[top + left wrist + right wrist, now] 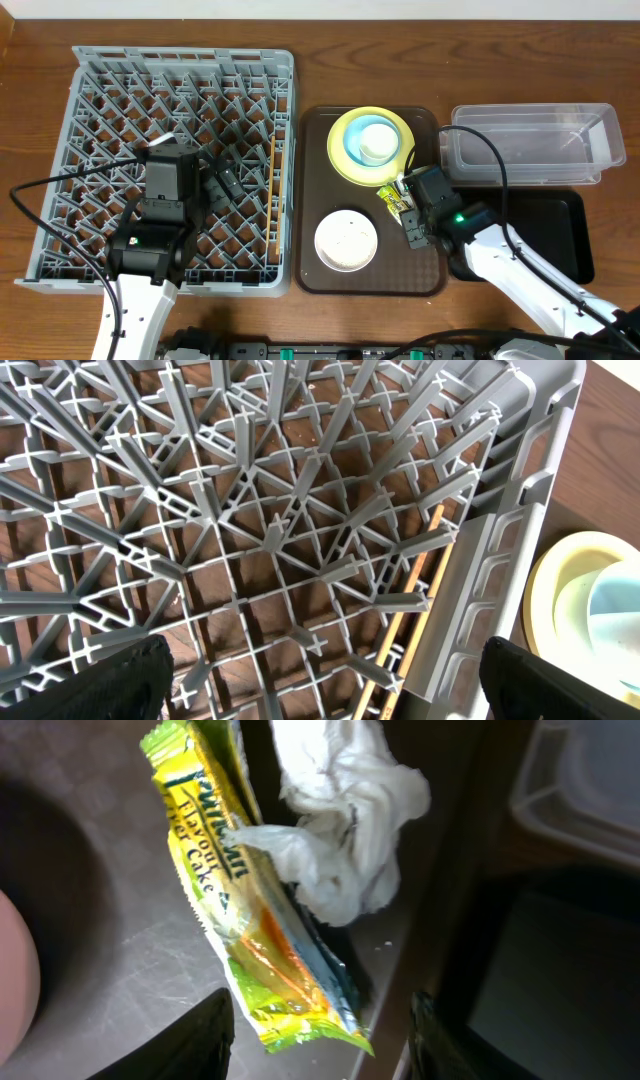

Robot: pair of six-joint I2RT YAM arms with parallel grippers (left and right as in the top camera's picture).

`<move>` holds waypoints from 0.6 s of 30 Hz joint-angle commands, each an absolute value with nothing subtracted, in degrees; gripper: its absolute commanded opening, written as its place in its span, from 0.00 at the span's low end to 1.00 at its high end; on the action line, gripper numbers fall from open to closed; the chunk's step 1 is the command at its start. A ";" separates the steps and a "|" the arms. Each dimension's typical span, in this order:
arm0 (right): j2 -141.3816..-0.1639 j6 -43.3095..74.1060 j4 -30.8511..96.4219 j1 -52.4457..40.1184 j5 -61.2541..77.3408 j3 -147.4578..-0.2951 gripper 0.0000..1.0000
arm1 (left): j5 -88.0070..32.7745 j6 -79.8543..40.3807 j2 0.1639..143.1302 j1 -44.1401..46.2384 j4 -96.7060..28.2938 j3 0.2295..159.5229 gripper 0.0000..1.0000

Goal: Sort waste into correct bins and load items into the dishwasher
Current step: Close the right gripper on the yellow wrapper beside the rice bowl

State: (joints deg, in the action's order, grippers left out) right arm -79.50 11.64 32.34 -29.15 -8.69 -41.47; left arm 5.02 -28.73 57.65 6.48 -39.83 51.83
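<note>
Two pincers apart: right at the wrapper, left over the rack.

The right gripper (320, 1020) has its fingers spread and clamps nothing. The wrapper (250, 910) lies on the brown tray (312, 200) between and just past the tips; I cannot tell whether they touch it. A scrap (340, 820) lies against the wrapper, near the tray's right edge. At the tray's back stands the plate (340, 150) with the blue bowl (358, 140) and cup (378, 140) in it, and at its front the white bowl (346, 240). Off the right edge sit the tub (530, 140) and black tray (560, 230), the arm crossing the latter. The left gripper (320, 670), fully spread and holding nothing, hangs over the rack (100, 80). Chopsticks (410, 600) lie along the rack's right edge.
</note>
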 commanded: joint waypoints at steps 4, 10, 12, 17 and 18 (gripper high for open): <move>-79.85 11.46 28.40 -28.47 -5.93 -38.02 0.54 | 5.13 -29.21 57.71 6.28 -39.88 51.64 0.99; -79.85 11.46 26.35 -28.51 -4.40 -36.62 0.53 | 5.13 -29.21 57.71 6.28 -39.88 51.64 0.99; -79.85 11.46 26.02 -28.53 -2.72 -36.62 0.52 | 5.13 -29.21 57.71 6.28 -39.88 51.64 0.99; -79.85 11.49 25.87 -28.56 -2.26 -36.60 0.52 | 5.15 -29.21 57.71 6.28 -39.88 51.64 0.99; -79.85 11.49 25.85 -28.56 -2.28 -36.60 0.52 | 5.13 -29.21 57.71 6.28 -39.88 51.64 0.99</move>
State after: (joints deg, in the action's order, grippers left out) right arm -79.50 11.64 25.93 -29.15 -3.14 -36.97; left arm 5.02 -28.73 57.65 6.46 -39.83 51.83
